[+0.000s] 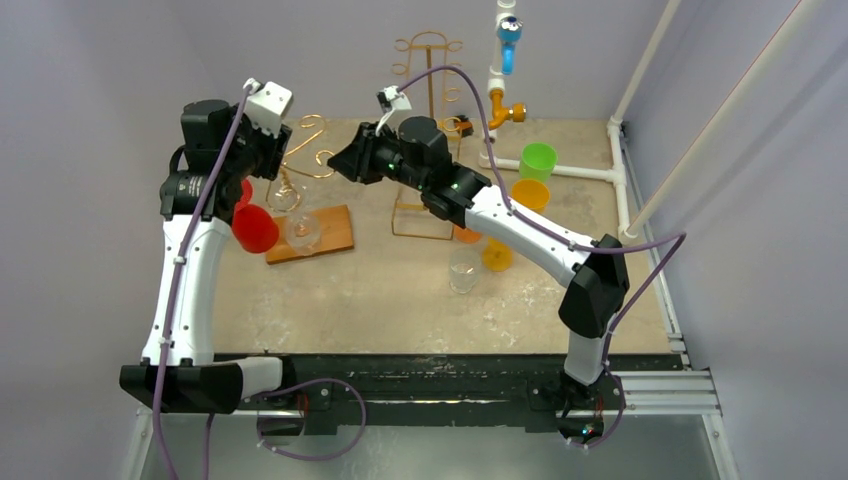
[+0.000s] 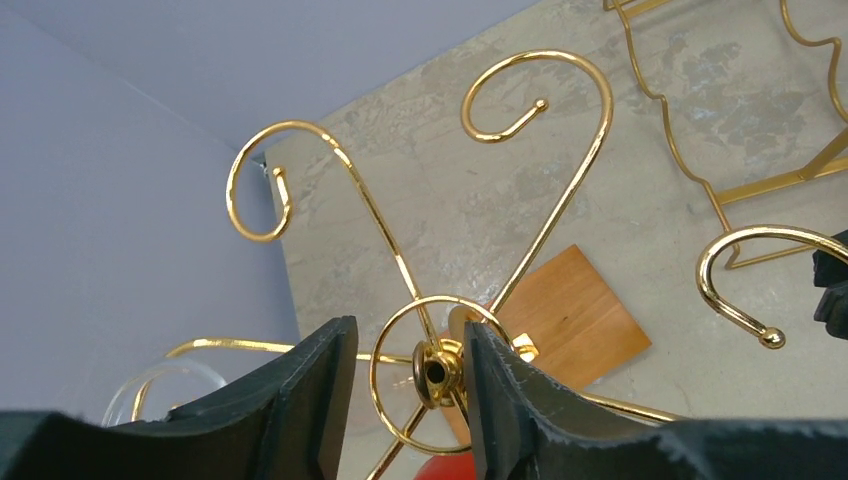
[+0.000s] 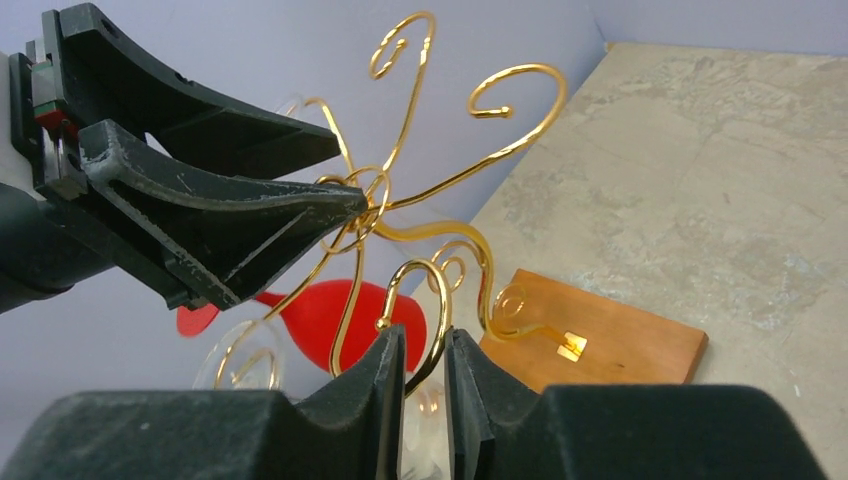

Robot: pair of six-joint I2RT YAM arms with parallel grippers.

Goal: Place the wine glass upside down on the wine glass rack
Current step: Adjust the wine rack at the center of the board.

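The gold wine glass rack (image 1: 318, 150) (image 2: 562, 200) (image 3: 520, 66) stands on a wooden base (image 1: 335, 232) (image 2: 580, 320) (image 3: 620, 340). A clear wine glass (image 1: 302, 230) (image 2: 160, 385) (image 3: 235, 365) sits low beside the rack's arms, over the base. My left gripper (image 1: 283, 165) (image 2: 410, 350) (image 3: 340, 180) is open around the rack's central ring, its right finger touching the ring. My right gripper (image 1: 337, 160) (image 3: 425, 345) is closing on one curled hook of the rack.
A red wine glass (image 1: 255, 228) (image 3: 350, 320) is at the rack's left side. A second, taller gold rack (image 1: 430, 130) stands at the back. Another clear glass (image 1: 463, 270), a green cup (image 1: 537, 160) and orange cups (image 1: 530, 193) are to the right, near white pipes (image 1: 560, 172).
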